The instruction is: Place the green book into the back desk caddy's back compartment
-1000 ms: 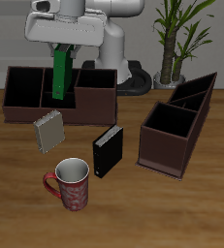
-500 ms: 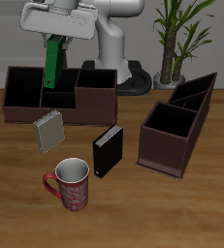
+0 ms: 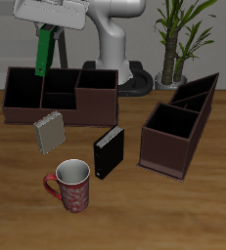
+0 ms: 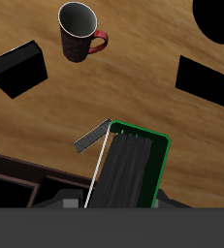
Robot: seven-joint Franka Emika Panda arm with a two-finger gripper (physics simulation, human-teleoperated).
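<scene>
Room: green book (image 3: 43,54) hangs in the air above the back desk caddy (image 3: 61,98), clear of its rim, with open space under its lower end.
Caddy edges: the long dark brown box lies broadside near the desk's (image 3: 183,210) far edge; inner dividers split it, and the back compartment (image 3: 62,77) is the small farther cell of the middle pair.
Neighbours: the grey striped book (image 3: 50,132) stands just in front of the caddy's near wall; the black book (image 3: 108,152) stands farther forward; the red mug (image 3: 70,186) is closest to the desk's front edge; a second brown caddy (image 3: 178,127) sits well apart, end-on.
Book, look: thin, bright green cover; in the wrist view (image 4: 133,170) the green border frames a dark face and a pale page edge.
Book, axis: long axis nearly upright, tilted, its lower end leaning out toward the caddy's end cell.
Hand: the hand (image 3: 48,23) is closed around the book's upper end; fingers show on either side of the book.
Position: the book's lower end is over the caddy's end cell beside the middle section, not over the back compartment.
</scene>
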